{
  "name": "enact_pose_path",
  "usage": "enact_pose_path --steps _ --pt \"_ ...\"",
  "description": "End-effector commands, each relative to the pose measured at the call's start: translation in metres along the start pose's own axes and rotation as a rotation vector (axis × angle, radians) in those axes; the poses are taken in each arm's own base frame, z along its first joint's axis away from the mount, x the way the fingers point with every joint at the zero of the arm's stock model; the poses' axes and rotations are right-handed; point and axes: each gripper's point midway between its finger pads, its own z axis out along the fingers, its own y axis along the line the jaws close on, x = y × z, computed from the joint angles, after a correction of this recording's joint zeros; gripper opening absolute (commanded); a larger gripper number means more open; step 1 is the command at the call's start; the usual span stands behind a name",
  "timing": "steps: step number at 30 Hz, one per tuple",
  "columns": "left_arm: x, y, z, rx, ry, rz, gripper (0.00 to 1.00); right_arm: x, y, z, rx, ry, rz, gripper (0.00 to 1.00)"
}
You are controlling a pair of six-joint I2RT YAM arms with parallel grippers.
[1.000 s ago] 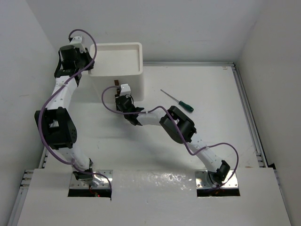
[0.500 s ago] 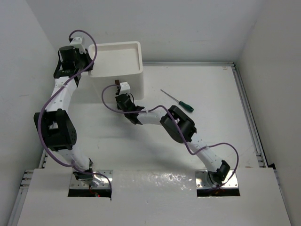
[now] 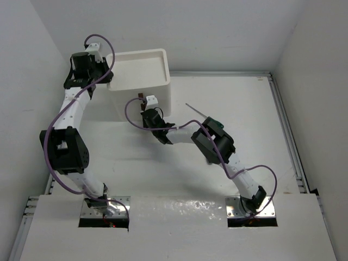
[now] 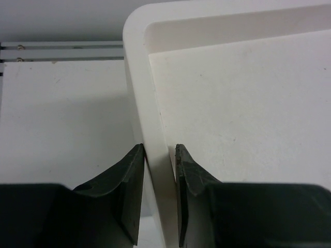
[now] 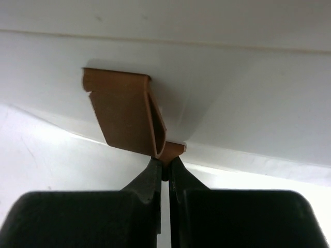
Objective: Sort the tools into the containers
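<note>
The white container unit [image 3: 140, 76] stands at the back left, its shallow top tray bare. My left gripper [image 3: 103, 76] is shut on the tray's left rim [image 4: 135, 62], one jaw inside and one outside [image 4: 159, 151]. My right gripper [image 3: 145, 107] is at the unit's front face. In the right wrist view it [image 5: 165, 164] is shut on a small brown drawer tab [image 5: 175, 150], just below a larger brown tab [image 5: 124, 111]. One screwdriver lies right of the unit; its thin shaft [image 3: 194, 110] shows and its dark green handle [image 3: 210, 120] is mostly hidden under my right arm.
Metal rails run along the table's back edge [image 3: 228, 74] and right edge [image 3: 288, 136]. White walls close in on the left, back and right. My right arm's elbow [image 3: 215, 142] stretches across the middle of the table.
The container unit has shifted a little to the right and turned slightly, with both grippers moving along. My right arm's elbow swung up and right, now covering the screwdriver's green handle.
</note>
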Motion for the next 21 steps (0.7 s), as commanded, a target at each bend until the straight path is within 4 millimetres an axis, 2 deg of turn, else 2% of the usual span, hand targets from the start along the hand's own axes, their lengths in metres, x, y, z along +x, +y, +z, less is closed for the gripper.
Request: enact_pose_path --steps 1,3,4,6,7,11,12,13,15,17,18,20,21 --pt "0.089 -0.045 -0.024 0.162 0.345 -0.072 0.05 -0.107 -0.042 -0.009 0.07 -0.238 0.062 0.0" --pt "0.089 -0.044 -0.022 0.161 0.346 -0.069 0.12 -0.109 -0.037 -0.014 0.032 -0.229 0.036 0.0" --pt "0.09 -0.044 -0.021 0.159 0.348 -0.071 0.2 -0.102 -0.038 -0.016 0.02 -0.217 0.029 0.0" --pt "0.088 -0.043 -0.019 0.156 0.345 -0.07 0.26 -0.097 -0.035 -0.021 -0.016 -0.201 0.019 0.0" --pt "0.087 -0.042 -0.017 0.151 0.342 -0.07 0.32 -0.095 -0.033 -0.023 -0.028 -0.196 0.017 0.0" --pt "0.084 -0.039 -0.011 0.134 0.338 -0.071 0.41 -0.086 -0.029 -0.03 -0.075 -0.17 -0.009 0.0" --pt "0.085 -0.038 -0.008 0.129 0.34 -0.071 0.43 -0.078 -0.032 -0.033 -0.076 -0.152 -0.017 0.0" --pt "0.085 -0.037 -0.006 0.124 0.34 -0.072 0.46 -0.081 -0.031 -0.037 -0.087 -0.157 -0.014 0.0" --pt "0.084 -0.037 -0.002 0.124 0.338 -0.075 0.48 -0.07 -0.034 -0.041 -0.095 -0.131 -0.033 0.0" --pt "0.082 -0.037 0.002 0.123 0.329 -0.07 0.48 -0.069 -0.034 -0.047 -0.108 -0.126 -0.051 0.0" --pt "0.084 -0.039 0.005 0.119 0.332 -0.099 0.48 -0.06 -0.036 -0.05 -0.109 -0.106 -0.056 0.0" --pt "0.085 -0.039 0.007 0.118 0.333 -0.11 0.48 -0.058 -0.037 -0.057 -0.12 -0.1 -0.061 0.0" --pt "0.087 -0.039 0.009 0.116 0.339 -0.124 0.39 -0.051 -0.04 -0.06 -0.123 -0.089 -0.068 0.0"
